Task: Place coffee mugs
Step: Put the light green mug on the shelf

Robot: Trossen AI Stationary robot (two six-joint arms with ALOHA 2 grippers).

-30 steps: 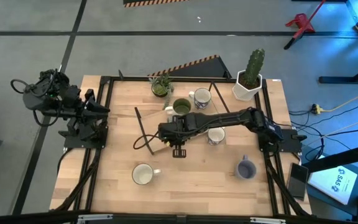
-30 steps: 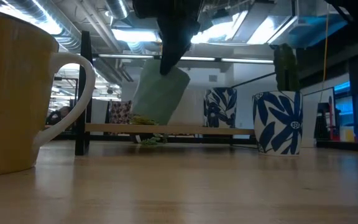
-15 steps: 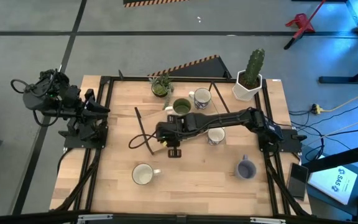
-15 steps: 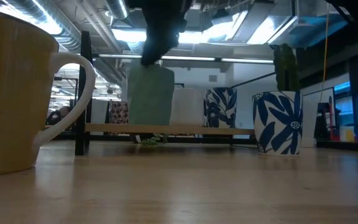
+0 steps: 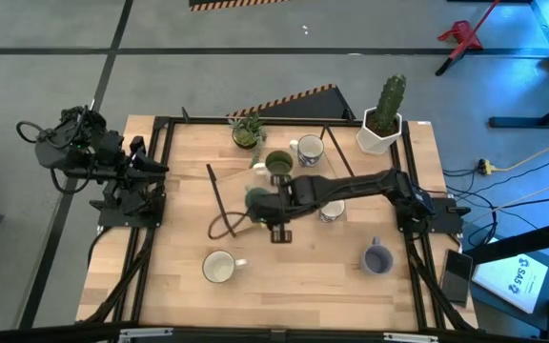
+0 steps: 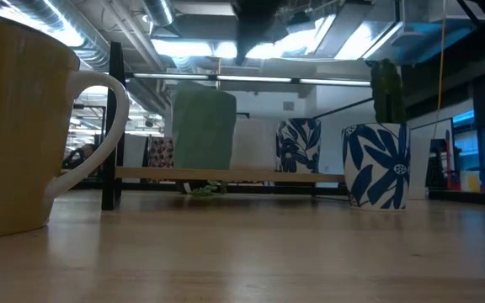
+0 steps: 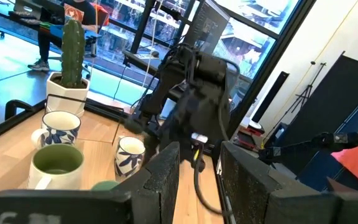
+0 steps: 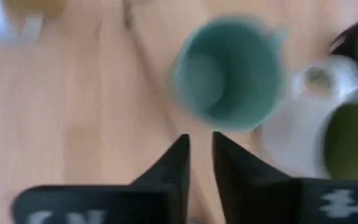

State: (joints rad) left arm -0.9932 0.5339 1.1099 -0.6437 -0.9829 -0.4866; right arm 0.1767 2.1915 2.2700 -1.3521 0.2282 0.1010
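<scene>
The teal-green mug [image 5: 255, 198] [image 8: 229, 74] [image 6: 203, 130] stands upright on its base mid-table. My right gripper [image 5: 269, 203] [image 8: 199, 146] hovers just right of it and above, fingers narrowly open and touching nothing. Behind it sits the olive-green mug [image 5: 278, 163]. Two patterned mugs [image 5: 310, 149] [image 5: 331, 210], the lavender mug [image 5: 377, 258] and a white mug [image 5: 219, 268] stand around. My left gripper [image 5: 155, 170] [image 7: 197, 155] waits at the table's left edge, fingers slightly apart.
A small potted plant [image 5: 247, 131] and a cactus in a white pot [image 5: 384, 114] stand near the far edge. A dark cable [image 5: 219, 205] loops beside the teal mug. Bare wood lies between the near white mug and the lavender mug.
My right gripper carried the tilted teal-green mug toward the table's left, brought it upright and set it down. It then let go and drew back up and toward the right. The mug now stands alone where it was put.
</scene>
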